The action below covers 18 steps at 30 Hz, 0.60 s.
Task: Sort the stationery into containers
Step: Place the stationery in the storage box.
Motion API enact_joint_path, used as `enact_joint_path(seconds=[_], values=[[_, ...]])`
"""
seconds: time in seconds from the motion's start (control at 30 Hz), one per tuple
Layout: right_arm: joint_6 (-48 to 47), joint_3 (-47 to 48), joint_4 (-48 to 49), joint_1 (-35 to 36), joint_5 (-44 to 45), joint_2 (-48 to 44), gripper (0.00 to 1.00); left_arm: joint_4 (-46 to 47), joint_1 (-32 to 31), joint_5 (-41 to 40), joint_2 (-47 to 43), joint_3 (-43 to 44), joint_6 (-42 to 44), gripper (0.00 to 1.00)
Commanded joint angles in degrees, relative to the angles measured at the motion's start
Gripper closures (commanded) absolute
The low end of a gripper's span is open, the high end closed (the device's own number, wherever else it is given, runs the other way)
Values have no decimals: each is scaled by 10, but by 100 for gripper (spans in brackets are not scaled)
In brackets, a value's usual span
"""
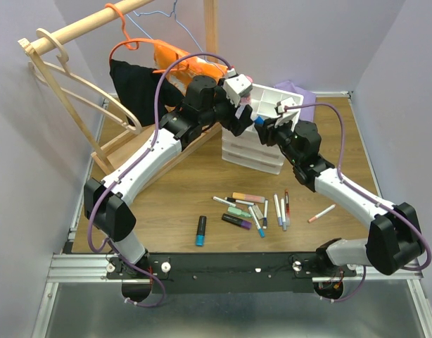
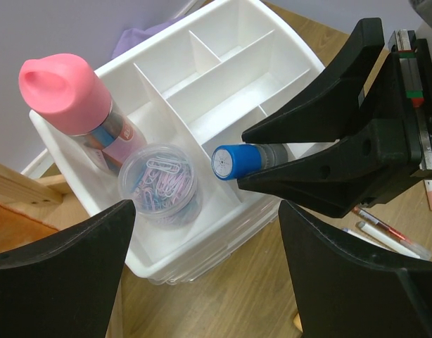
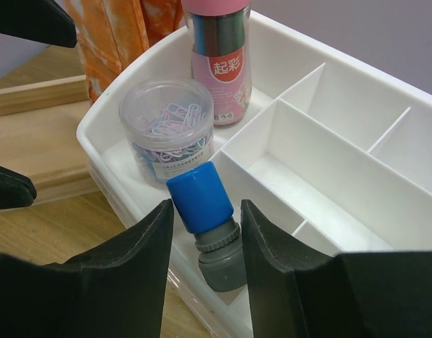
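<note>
**Top view.** L and R arms both reach to the far middle of the worktop [image 1: 181, 190]. They meet over the white 3-drawer organiser [image 1: 255, 156] and the divided tray [image 1: 271, 93] on top of it. The left gripper [image 1: 240, 105] hangs above the tray's left end. The right gripper [image 1: 264, 125] sits at the tray's near edge w/ a blue-capped bottle [image 1: 259, 120] between its fingers. Loose stationery lies nearer the front edge:
- a cluster of pens and highlighters [image 1: 252, 208] at centre;
- a black-and-blue marker [image 1: 200, 230] to its left;
- a lone white pen [image 1: 321, 213] to its right, apart.

At the far-left corner stands a wooden rack [image 1: 61, 63] w/ an orange bag [image 1: 184, 60] and a black cloth [image 1: 135, 88]. A purple cloth [image 1: 295, 87] lies behind the organiser.

**Left wrist view.** The left gripper's fingers [image 2: 61, 274] stand wide apart, nothing between them, above the tray's near corner. The end compartment holds a pink-capped bottle [image 2: 65, 95], upright, and just beside it a clear tub of paper clips [image 2: 160, 184]. The blue-capped bottle lies roughly level between the right gripper's black fingers. Its cap is over the divider next to the tub.

**Right wrist view.** The bottle sits between the right gripper's fingers [image 3: 117, 274], cap pointing toward the tub and grey body low over the tray's near wall. The fingers stand about bottle-width apart. Whether they press on the bottle cannot be told.
</note>
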Motion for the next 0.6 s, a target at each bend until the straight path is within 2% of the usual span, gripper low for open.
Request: enact_joint_path(seconds=[0.0,0.3,0.57], values=[[3,27,-41,-2,32,-20,48,17,-2,-12,-5,4,2,8],[6,32,-66,-2,71,-38,47,26,-3,-10,-19,-17,-3,7],[6,38,-74,-2,26,-42,46,25,-3,-15,-32,-30,2,6]])
